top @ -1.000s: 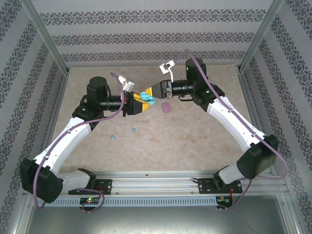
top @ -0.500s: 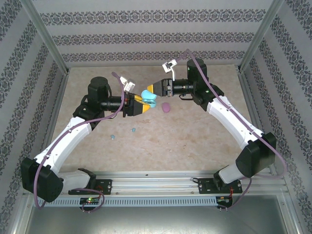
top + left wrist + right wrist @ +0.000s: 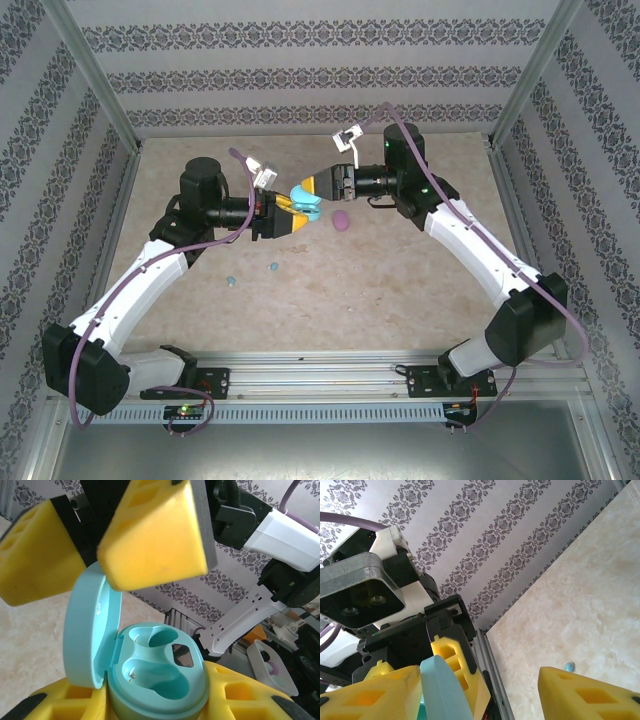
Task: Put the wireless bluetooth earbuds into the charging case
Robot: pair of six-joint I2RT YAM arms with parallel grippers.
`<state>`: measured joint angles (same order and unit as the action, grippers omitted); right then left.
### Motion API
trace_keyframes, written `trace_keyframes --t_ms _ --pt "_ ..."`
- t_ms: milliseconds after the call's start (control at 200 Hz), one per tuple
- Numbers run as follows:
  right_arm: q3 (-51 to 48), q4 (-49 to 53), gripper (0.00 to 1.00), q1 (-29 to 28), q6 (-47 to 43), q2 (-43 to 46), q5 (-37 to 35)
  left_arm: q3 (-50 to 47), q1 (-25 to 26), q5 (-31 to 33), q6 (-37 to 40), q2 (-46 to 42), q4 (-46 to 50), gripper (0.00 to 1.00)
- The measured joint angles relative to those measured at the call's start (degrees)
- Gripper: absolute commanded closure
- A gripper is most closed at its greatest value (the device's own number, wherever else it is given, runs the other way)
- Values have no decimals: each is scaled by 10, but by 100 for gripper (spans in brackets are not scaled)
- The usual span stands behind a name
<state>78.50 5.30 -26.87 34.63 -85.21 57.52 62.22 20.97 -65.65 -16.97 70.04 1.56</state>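
Earbuds (image 3: 272, 267), two tiny rounded light-blue plastic bits, lie near each other on the counter (image 3: 400, 290) in the top view, well apart from both grippers and nearer the left arm. The counter is a pale, mottled stone-look slab, walled on three sides by striped, patterned wallpaper (image 3: 320, 80) in a metal frame. Above the middle of it the left gripper (image 3: 288, 218) clamps a smooth light-blue oval case (image 3: 303, 194), and the right gripper (image 3: 316, 186) meets it from the other side. A pink case (image 3: 341, 220), pebble-shaped, lies on the counter near them.

From the left wrist, the left gripper (image 3: 160, 702) presses its yellow, pocketed fingers (image 3: 240, 695) on either side of the case (image 3: 160, 680). The lid (image 3: 90, 630) stands open on its hinge, and two glossy moulded hollows face up. The right gripper (image 3: 95, 555) has its blocky yellow fingers spread, one on each side of the lid's top edge.

From the right wrist, the right gripper (image 3: 480, 700) is wide. The lid (image 3: 442, 690) lies against one of its fingers (image 3: 370, 695), while the other stands clear. One earbud (image 3: 569, 667) lies on the counter (image 3: 580, 605) beyond.
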Motion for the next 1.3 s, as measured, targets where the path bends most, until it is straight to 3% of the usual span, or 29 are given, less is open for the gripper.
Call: trace_keyframes --t_ms 290,719,1099,1299 --pt "56 104 32 -7 -3 4 -49 -33 -9 21 34 -29 -28 81" --pt "69 190 33 10 -8 22 -104 -95 -28 61 54 -74 -61 81" --pt "29 219 24 -50 -196 105 -134 -95 -32 42 37 -70 -83 81" --pt "31 233 22 -60 -266 104 -161 -94 -32 30 19 -67 -94 81"
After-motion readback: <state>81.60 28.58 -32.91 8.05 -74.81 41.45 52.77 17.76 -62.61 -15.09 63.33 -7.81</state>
